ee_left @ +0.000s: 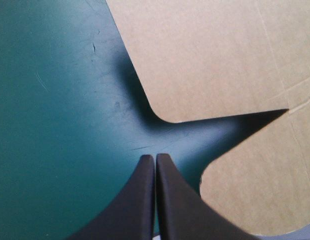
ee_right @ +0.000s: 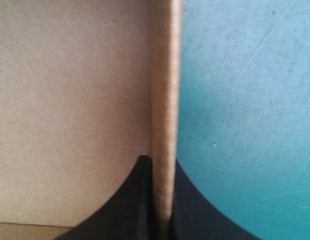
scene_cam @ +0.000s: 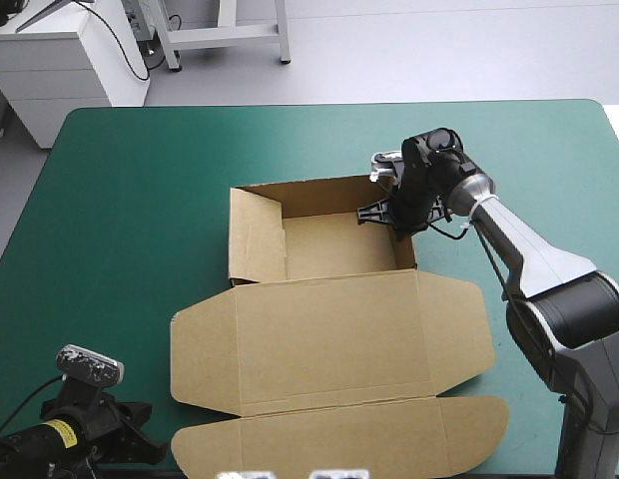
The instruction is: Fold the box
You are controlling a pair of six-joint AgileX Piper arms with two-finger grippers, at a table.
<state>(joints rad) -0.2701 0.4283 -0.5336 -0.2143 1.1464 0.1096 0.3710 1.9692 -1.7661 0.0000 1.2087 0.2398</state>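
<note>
The box lies in the middle of the desk, its tray on the far side with walls raised and its lid spread flat toward me. My right pincer is pinching the tray's right wall near the far right corner. One black finger is inside the tray and one outside over the teal-green cover, and the board's top edge runs straight ahead between them. My left pincer is pressed together and empty, low over the desk's near left corner, pointing at the notch between the lid's two rounded flaps. As I judge it, the step in hand is dragging the whole box to the right by this upright wall. To do it well, I should grip firmly without crushing the board, drag the whole box by the wall rather than turn the wall about its crease, and let go only once the box is in place. The box looks light and could slide on the cover. The left pincer is well apart from the tray and cannot brace it from there, so slow, small motions seem wise. I cannot tell whether the wall's inner fold is seated, so I would check that before letting go.
</note>
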